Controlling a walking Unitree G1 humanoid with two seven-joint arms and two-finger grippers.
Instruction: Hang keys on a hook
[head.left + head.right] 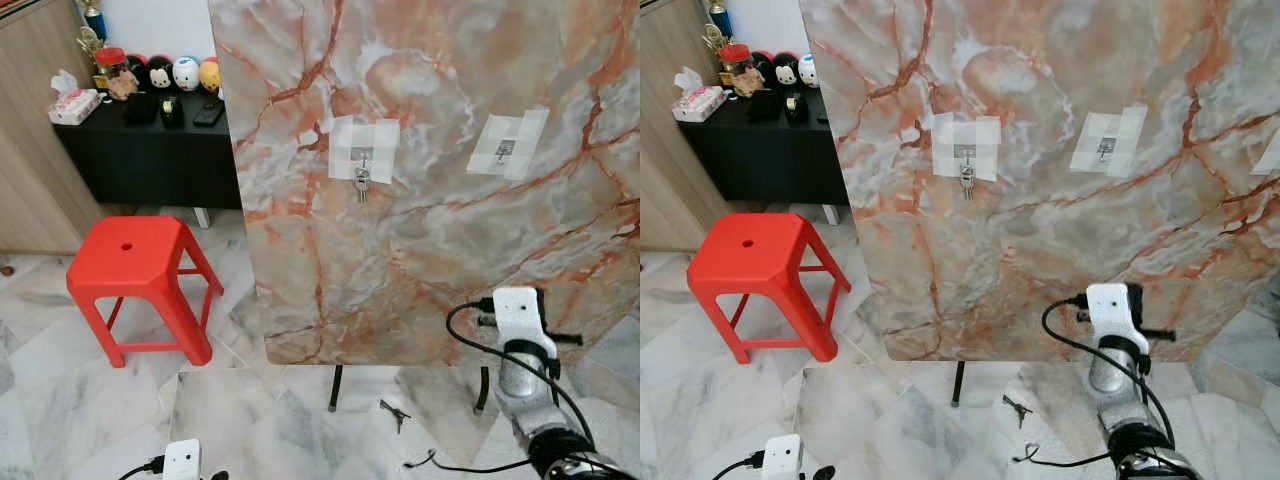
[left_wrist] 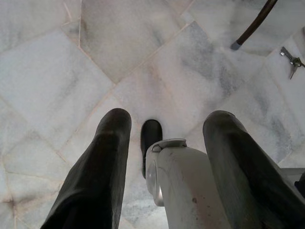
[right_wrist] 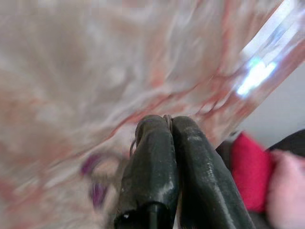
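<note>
On the upright pink-veined marble board (image 1: 420, 180), a small silver bunch of keys (image 1: 362, 183) hangs from the left taped metal hook (image 1: 361, 156); the right taped hook (image 1: 506, 150) is bare. Another dark key set (image 1: 395, 412) lies on the marble floor (image 1: 80, 410) near the board's stand leg. The right gripper (image 3: 167, 143) is raised before the board, fingers pressed together on a thin wire ring. The left gripper (image 2: 164, 143) hangs low over the floor, fingers apart. A red plastic stool (image 1: 135, 265) stands beside the board.

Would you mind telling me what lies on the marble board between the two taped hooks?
Nothing: in the left eye view the stretch of marble board between the left hook, with keys hanging, and the right hook is bare.
</note>
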